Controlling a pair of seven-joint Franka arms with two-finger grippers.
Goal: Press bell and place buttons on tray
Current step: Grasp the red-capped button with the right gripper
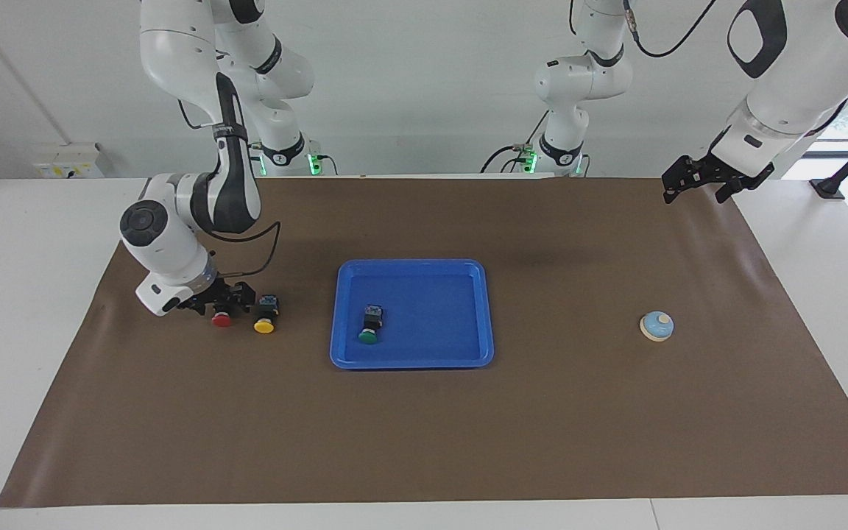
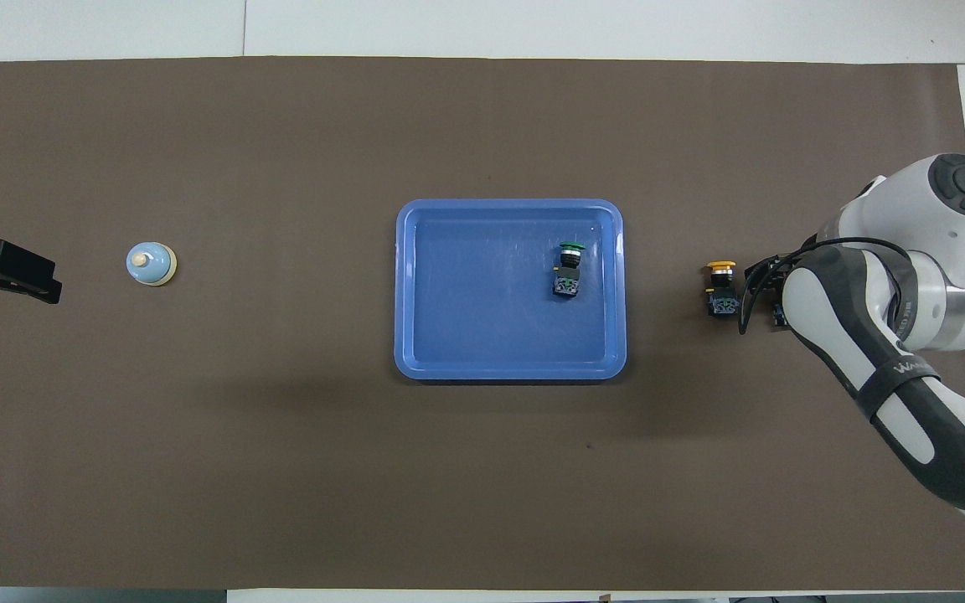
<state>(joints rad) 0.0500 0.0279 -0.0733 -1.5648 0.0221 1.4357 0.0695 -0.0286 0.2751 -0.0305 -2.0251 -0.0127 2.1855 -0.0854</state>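
The blue tray (image 1: 461, 353) (image 2: 482, 352) lies mid-table with the green button (image 1: 369, 335) (image 2: 568, 266) on its side inside it. The red button (image 1: 222, 319) and the yellow button (image 1: 265, 324) (image 2: 721, 289) lie on the brown mat toward the right arm's end. My right gripper (image 1: 222, 300) (image 2: 771, 295) is down low and open, its fingers on either side of the red button's body. In the overhead view the right arm hides the red button. The light-blue bell (image 1: 656, 325) (image 2: 151, 264) stands toward the left arm's end. My left gripper (image 1: 696, 184) (image 2: 5, 270) waits open, raised above the mat's edge.
A brown mat (image 1: 424, 434) covers most of the white table. My left arm's base (image 1: 564, 147) stands at the robots' edge, and a wall socket box (image 1: 71, 160) sits at the right arm's end.
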